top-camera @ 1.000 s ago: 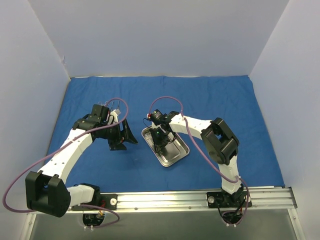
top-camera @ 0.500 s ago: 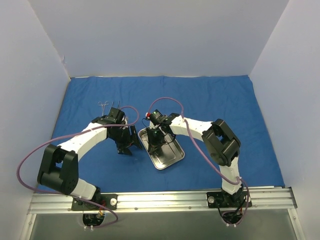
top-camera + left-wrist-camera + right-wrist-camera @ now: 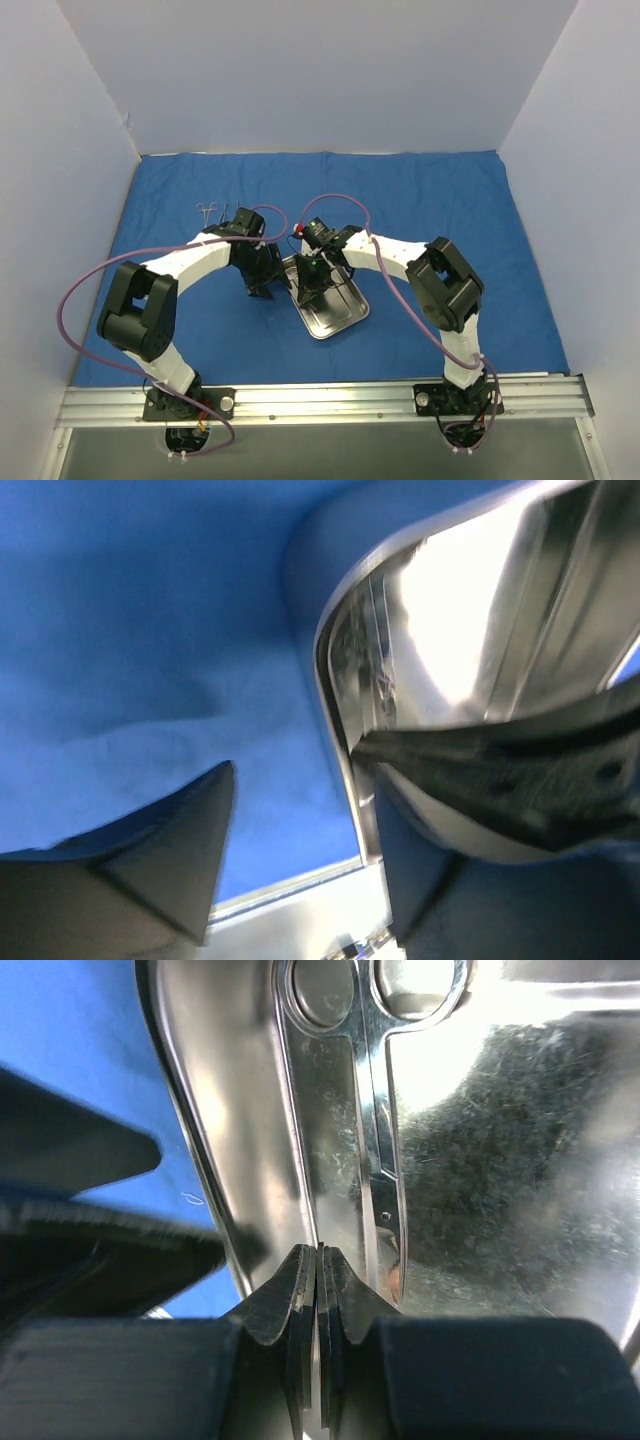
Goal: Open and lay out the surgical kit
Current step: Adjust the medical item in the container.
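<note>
Bare cloth [image 3: 450,200] beyond crowded tray [image 3: 338,312]

surface: blue cloth wrap [image 3: 420,200] spread flat | on it: steel tray [image 3: 335,312]; a few instruments well apart

The overhead view is evenly, softly lit. In the wrist views, white glare is thrown off the shiny rectangular steel tray [image 3: 450,610]; the lower foreground is blurred.
</note>
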`<state>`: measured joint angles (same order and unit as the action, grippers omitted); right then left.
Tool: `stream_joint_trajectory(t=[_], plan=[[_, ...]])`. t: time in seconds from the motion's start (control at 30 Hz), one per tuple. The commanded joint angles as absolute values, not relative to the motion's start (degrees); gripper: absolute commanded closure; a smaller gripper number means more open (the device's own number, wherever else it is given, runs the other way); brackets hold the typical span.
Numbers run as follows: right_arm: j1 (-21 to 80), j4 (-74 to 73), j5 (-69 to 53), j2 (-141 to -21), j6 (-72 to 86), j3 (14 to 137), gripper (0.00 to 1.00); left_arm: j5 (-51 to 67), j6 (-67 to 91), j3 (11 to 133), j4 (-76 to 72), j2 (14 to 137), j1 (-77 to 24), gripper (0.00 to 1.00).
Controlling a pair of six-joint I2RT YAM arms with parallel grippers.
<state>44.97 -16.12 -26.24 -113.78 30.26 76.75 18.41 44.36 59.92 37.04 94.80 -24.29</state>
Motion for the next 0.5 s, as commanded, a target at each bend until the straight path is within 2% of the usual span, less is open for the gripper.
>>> stream_joint_trajectory(t=[0.0,0.1,0.2,0.23,0.33,0.47], plan=[[44.91,-15.82,-28.39,-111.62,29.97,75.41,1.00,16.35,45.62,62.75,34.37,97.55,-24.70,0.37],[44.82,-15.82,-27.86,-112.06,29.45,75.15,1.00,15.38,45.70,63.54,34.54,99.40,-25.13,0.41],[44.56,-16.17,-26.98,-112.24,28.83,74.97,1.00,15.12,45.35,64.60,35.33,101.25,-25.49,0.55],[44.39,-16.35,-26.81,-112.41,28.74,74.80,1.00,14.94,44.74,64.95,35.77,101.77,-25.58,0.65],[44.30,-17.57,-25.58,-112.67,27.86,75.32,1.00,14.41,44.03,65.65,37.09,102.83,-25.93,0.75],[44.21,-19.25,-24.43,-113.90,26.28,76.03,1.00,13.98,43.51,65.91,38.23,102.83,-26.02,0.79]])
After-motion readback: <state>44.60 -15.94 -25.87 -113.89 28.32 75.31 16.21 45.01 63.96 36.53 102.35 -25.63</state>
